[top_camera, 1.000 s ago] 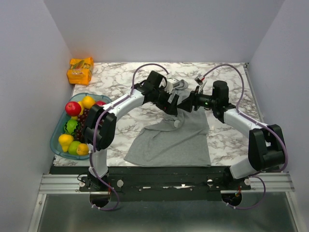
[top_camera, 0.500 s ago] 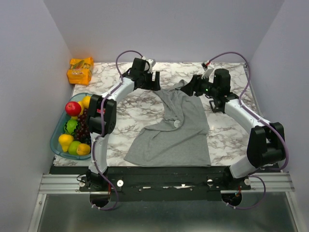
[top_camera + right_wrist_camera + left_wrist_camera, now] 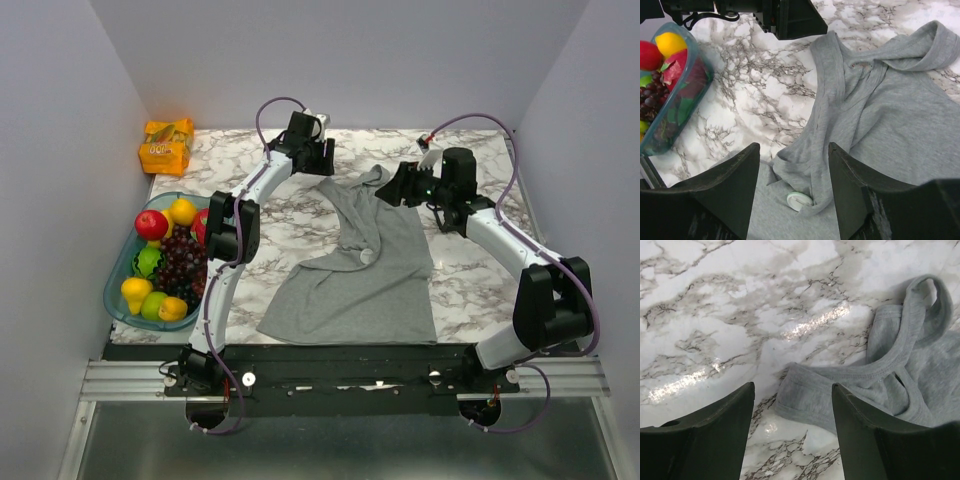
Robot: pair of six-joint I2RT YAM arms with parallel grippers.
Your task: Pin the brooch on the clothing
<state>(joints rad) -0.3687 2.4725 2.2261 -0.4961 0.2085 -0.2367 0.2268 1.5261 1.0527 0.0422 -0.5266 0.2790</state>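
Note:
The clothing [image 3: 370, 265], a light-grey tank top, lies on the marble table with its straps toward the back. The brooch [image 3: 366, 256] shows as a small pale round disc, its back side up, tucked against a fold of the fabric; it also shows in the right wrist view [image 3: 800, 201]. My left gripper [image 3: 324, 163] is open and empty above the table beside the top's strap edge [image 3: 840, 390]. My right gripper [image 3: 386, 190] is open and empty, raised over the upper part of the clothing [image 3: 890, 110], with the brooch below and between its fingers.
A blue-green basket [image 3: 115, 290] of fruit stands at the left edge; it also shows in the right wrist view [image 3: 687, 95]. An orange snack pack [image 3: 166, 145] lies at the back left corner. Walls close in the table on three sides.
Both grippers were together at the top of the clothing and have let it go. The left moved to the back left, the right to the back right. The fabric has settled.

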